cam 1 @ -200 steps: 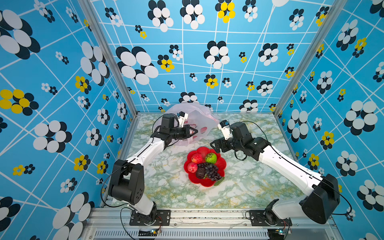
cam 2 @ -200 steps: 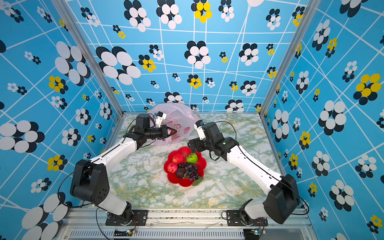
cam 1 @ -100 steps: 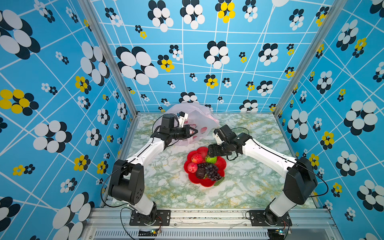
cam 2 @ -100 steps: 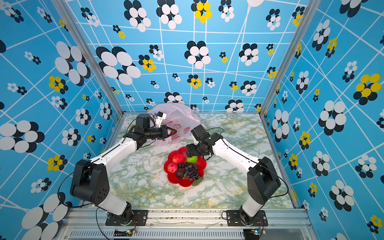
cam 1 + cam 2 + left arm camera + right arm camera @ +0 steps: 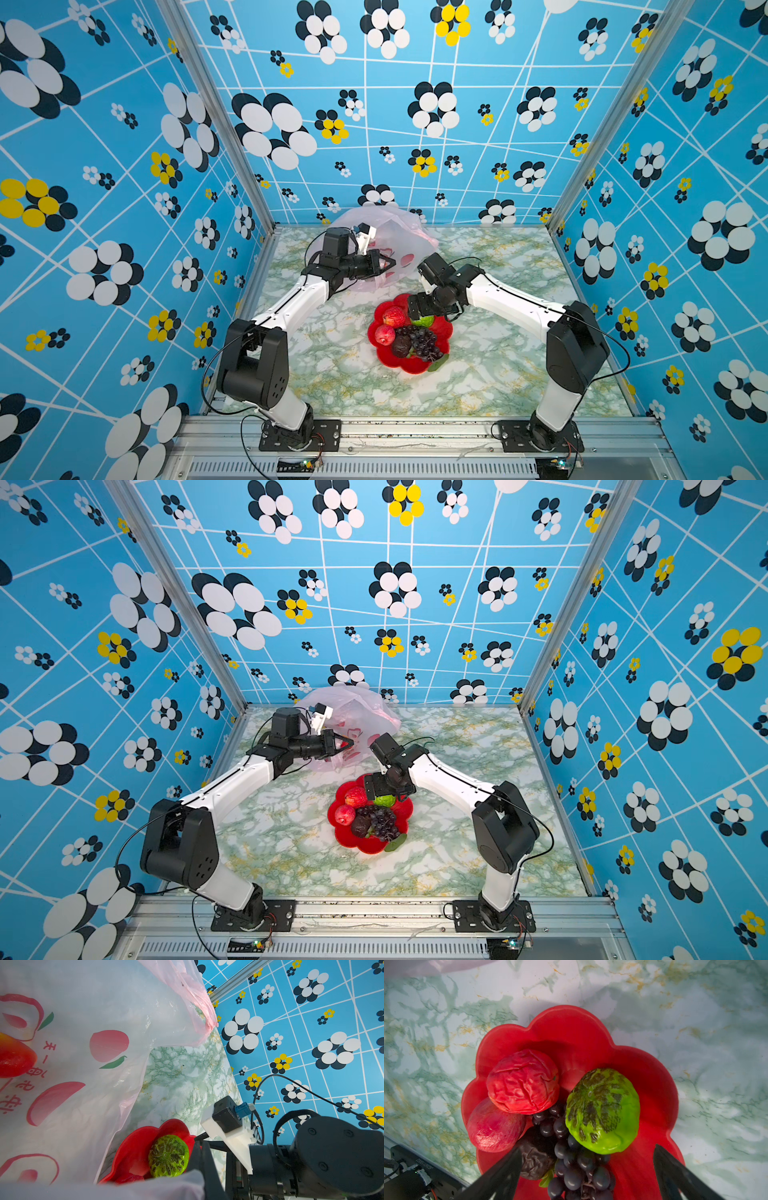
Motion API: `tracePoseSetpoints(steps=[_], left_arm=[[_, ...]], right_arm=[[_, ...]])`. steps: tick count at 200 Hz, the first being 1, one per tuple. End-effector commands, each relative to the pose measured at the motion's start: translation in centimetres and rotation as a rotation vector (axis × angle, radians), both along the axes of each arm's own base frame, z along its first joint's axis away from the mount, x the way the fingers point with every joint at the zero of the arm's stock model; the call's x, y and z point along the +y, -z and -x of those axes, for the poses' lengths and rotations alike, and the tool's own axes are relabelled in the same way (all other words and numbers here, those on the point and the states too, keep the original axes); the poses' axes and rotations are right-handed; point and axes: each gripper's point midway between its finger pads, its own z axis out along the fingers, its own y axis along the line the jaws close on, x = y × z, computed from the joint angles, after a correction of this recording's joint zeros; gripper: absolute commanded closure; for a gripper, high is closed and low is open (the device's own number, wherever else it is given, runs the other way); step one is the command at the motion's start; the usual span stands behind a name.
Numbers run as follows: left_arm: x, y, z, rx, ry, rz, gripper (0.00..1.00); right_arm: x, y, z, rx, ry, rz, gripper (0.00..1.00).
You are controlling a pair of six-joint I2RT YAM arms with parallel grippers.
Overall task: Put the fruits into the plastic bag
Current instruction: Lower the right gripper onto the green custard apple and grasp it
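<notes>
- Clamping the left end effector (image 5: pixel 388 262), jaws together, on an edge of the thin, crinkly, translucent pale-pink plastic bag (image 5: pixel 399 226), at the back left of the green-veined marble worktop (image 5: pixel 498 374).
- Holding that edge raised off the worktop, with the bag's mouth facing the red flower-shaped plate (image 5: pixel 571 1022) just beside it.
- Hovering the right end effector (image 5: pixel 587 1151), jaws spread wide apart and gripping nothing, directly above the plate.
- Lying just below and between its two fingertips: the bumpy green round fruit (image 5: pixel 602 1111).
- Resting bunched together on the plate beside the green fruit: a wrinkled bright-red apple (image 5: pixel 523 1082), a darker red apple (image 5: pixel 494 1126), a dark purple grape bunch (image 5: pixel 581 1167) and a dark brown round fruit (image 5: pixel 535 1163).
- Showing against the bag's red-printed wall in the left wrist view, well apart from the right end effector: a smooth red-orange fruit (image 5: pixel 14 1057).
</notes>
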Motion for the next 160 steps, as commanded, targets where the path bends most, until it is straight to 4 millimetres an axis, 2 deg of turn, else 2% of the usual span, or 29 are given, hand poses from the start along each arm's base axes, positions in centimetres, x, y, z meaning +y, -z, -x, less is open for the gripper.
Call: tracePoseSetpoints(steps=[1,57,107,160], left_arm=[[0.0,1.0,-0.2,0.024,0.000,-0.002,1.00],[-0.1,1.0,-0.1,0.027,0.000,-0.002,1.00],[-0.1,1.1,-0.1,0.029,0.001,0.000,1.00],[-0.1,1.0,-0.1,0.029,0.002,0.001,1.00]], right_arm=[[0.0,0.8,0.1,0.019,-0.009,0.048,0.01],[-0.2,2.9,-0.3,0.028,-0.007,0.095,0.02],[0.2,4.1,-1.4,-0.011,0.027,0.084,0.12],[0.5,5.1,-1.8,-0.009,0.033,0.086,0.14]])
